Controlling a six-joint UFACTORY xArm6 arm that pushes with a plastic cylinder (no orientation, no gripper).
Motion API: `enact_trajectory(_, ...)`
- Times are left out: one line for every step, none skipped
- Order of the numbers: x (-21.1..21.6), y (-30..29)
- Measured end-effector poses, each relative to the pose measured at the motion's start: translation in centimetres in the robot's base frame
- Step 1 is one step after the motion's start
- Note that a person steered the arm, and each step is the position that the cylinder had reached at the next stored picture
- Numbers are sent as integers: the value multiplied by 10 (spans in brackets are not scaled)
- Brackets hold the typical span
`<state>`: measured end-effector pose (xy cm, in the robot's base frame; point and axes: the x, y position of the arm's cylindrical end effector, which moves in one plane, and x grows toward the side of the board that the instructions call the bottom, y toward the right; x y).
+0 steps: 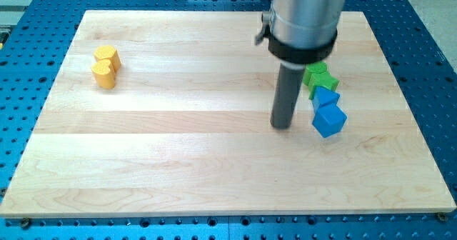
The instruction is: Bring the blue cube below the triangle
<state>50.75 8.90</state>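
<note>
Toward the right edge of the pale wooden board [178,154], roughly mid-height, sits the cluster that matters. My tip [281,127] stands on the wood just left of the small blue cube [329,120], near it but w/ a sliver of board showing between, so not touching as far as I can tell. No hand on this rig, only the dark rod, so nothing is clenched or grasped; it hangs free of every block

Blue cube lies directly on the near side of the blue triangular block [327,97], touching or v. nearly so. Farther back, toward the far edge, a green block [319,78], shape hard to read since the arm's grey housing covers part of it; may be more than one piece

Progress, as a judgement: the cube already looks placed below the triangle, i.e. on its bottom side in the view, so the task seems essentially done or in final trim. Cube is rotated a bit and sits a shade right of the triangle's centre; a small nudge might tidy it, tho not clearly needed

Near the far left corner, well apart from all this, a yellow hexagonal block and a yellow heart block [106,66] sit touching each other, irrelevant to the job
</note>
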Motion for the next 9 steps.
enact_trajectory(41, 54)
enact_trajectory(45, 82)
enact_trajectory(32, 83)
enact_trajectory(21, 83)
enact_trajectory(17, 83)
enact_trajectory(16, 77)
enact_trajectory(8, 70)
enact_trajectory(5, 66)
enact_trajectory(5, 40)
